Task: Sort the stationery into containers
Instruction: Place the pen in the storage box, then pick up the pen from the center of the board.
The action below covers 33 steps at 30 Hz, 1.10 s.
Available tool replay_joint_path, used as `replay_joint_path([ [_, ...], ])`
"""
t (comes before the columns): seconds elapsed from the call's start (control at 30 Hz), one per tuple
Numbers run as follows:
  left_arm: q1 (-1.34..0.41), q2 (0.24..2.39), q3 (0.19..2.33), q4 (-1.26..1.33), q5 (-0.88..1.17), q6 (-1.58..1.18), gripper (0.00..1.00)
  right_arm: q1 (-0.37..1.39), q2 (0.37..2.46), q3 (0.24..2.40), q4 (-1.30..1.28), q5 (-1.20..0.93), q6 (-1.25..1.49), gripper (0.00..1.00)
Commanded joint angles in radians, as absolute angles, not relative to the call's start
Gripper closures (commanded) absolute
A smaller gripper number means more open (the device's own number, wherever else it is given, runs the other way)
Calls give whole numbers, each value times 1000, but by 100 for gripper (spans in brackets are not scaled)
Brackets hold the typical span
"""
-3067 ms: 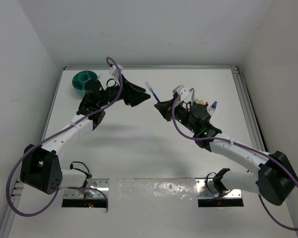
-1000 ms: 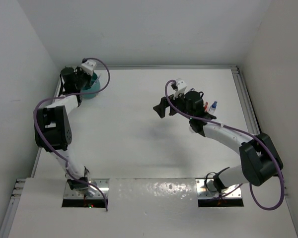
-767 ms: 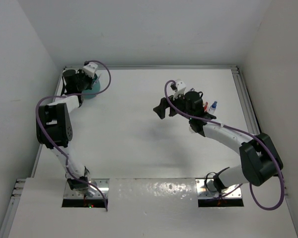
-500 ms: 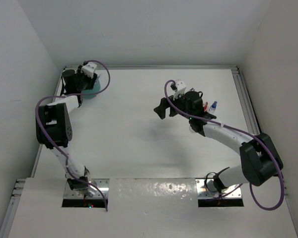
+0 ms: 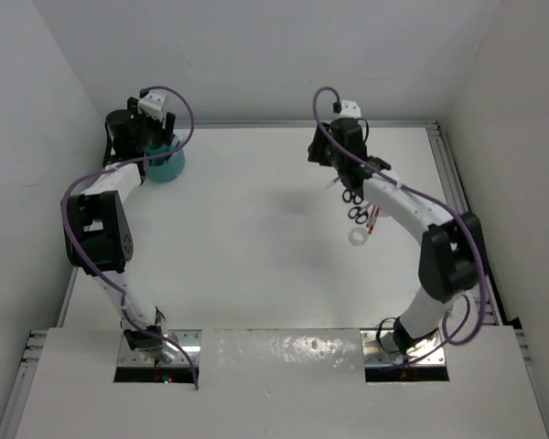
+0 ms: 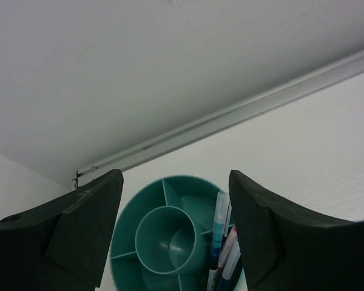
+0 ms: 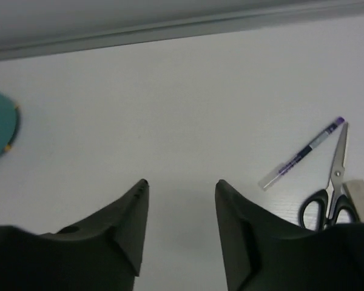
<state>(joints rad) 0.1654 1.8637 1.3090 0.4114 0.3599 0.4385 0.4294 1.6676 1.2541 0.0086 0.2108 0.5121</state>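
Left wrist view looks into the round teal plastic desk organiser (image 6: 170, 242) — smooth moulded walls, a central cup ringed by wedge compartments. One wedge on the right holds thin blue and red pens (image 6: 223, 242), standing so their barrels likely lean on the divider. Left claw (image 6: 175, 182) hangs above it, released and empty. Well apart on the matte white desk (image 5: 256, 238), the right claw (image 7: 181, 188) is parted with nothing between its jaws. It points near a slim clear pen with a purple-blue cap (image 7: 300, 154), black-handled steel scissors (image 7: 337, 171) and a beige block (image 7: 358, 195) — loose items lying flat, not yet sorted.
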Motion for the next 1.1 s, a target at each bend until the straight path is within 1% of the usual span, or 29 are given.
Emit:
replay_joint_path([
  [0.0,167,1792,1390,390,315,344,31,359,1811,1420,-146,334,655,48],
  [0.03,167,1786,1397,374,292,336,31,350,1848,1452,-179,333,679,44],
  [0.1,167,1770,1419,318,273,318,31,333,1952,1546,-237,357,710,40],
  [0.27,167,1727,1434,178,270,290,32,327,2120,1707,-336,559,713,37],
  [0.33,167,1717,1436,147,284,284,32,318,2178,1764,-388,595,765,37],
  [0.4,167,1706,1437,112,288,269,32,299,2197,1775,-416,585,846,37],
  [0.6,167,1695,1448,61,325,244,32,293,2207,1706,-408,557,940,40],
  [0.8,155,1698,1459,60,331,232,32,284,2270,1716,-422,502,986,45],
  [0.97,147,1687,1457,58,347,204,32,279,2310,1723,-428,497,1014,50],
  [1.07,144,1684,1457,57,354,193,32,272,2344,1741,-455,486,1026,51],
])
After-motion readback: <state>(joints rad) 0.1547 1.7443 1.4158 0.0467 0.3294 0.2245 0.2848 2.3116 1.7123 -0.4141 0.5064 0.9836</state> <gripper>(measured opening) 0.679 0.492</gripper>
